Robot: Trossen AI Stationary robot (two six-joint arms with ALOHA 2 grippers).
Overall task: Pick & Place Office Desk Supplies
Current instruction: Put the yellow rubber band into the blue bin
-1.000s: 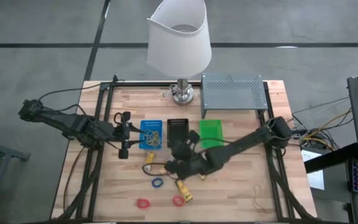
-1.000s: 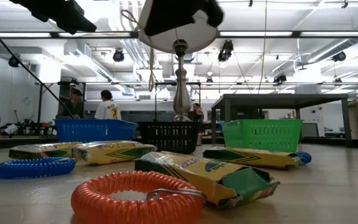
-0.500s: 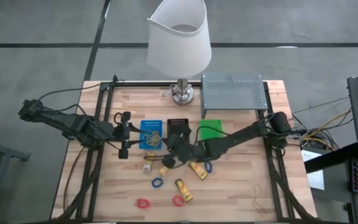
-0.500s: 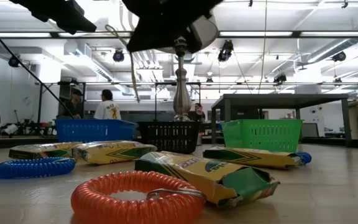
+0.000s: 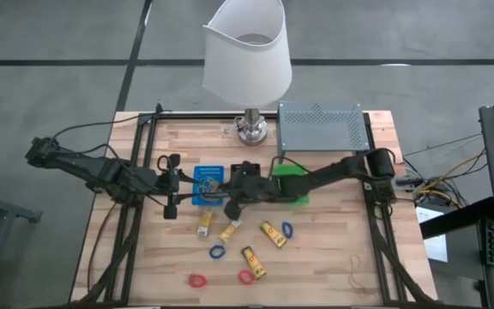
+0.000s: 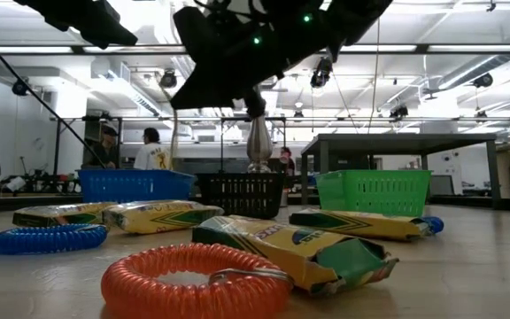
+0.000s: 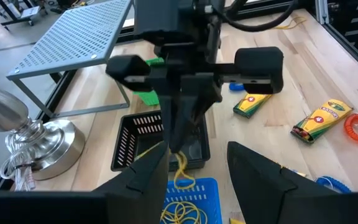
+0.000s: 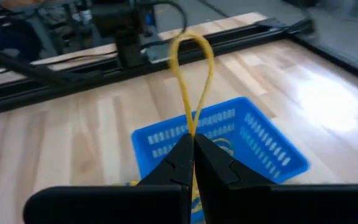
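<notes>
My right gripper (image 5: 227, 196) hovers over the blue tray (image 5: 209, 185), shut on a thin tan rubber band (image 8: 191, 68). More bands (image 7: 188, 208) lie inside that tray. Several yellow packets (image 5: 272, 233) lie flat on the table toward the near side, alongside blue rings (image 5: 218, 252) and red rings (image 5: 197, 280). One loose band (image 5: 354, 270) lies near the right edge. My left gripper (image 5: 171, 184) waits open just left of the blue tray, touching nothing. My right gripper pinches the rubber band between its two fingertips (image 8: 185, 152), both strands together. The fingers point down, slanting in from the table's right. A loop of the band (image 7: 182, 169) hangs below the fingers, lifted clear above the blue tray.
A black tray (image 5: 245, 174) and a green tray (image 5: 292, 183) stand in a row right of the blue one. The grey perforated shelf (image 5: 320, 126) and a lamp (image 5: 249, 129) stand along the far edge. Bare wood lies at the near right.
My right gripper has moved from above the packets toward the far edge and somewhat left, sinking, and now stands over the blue tray with the rubber band hanging from it. The packets and rings it had covered now show on the table.
</notes>
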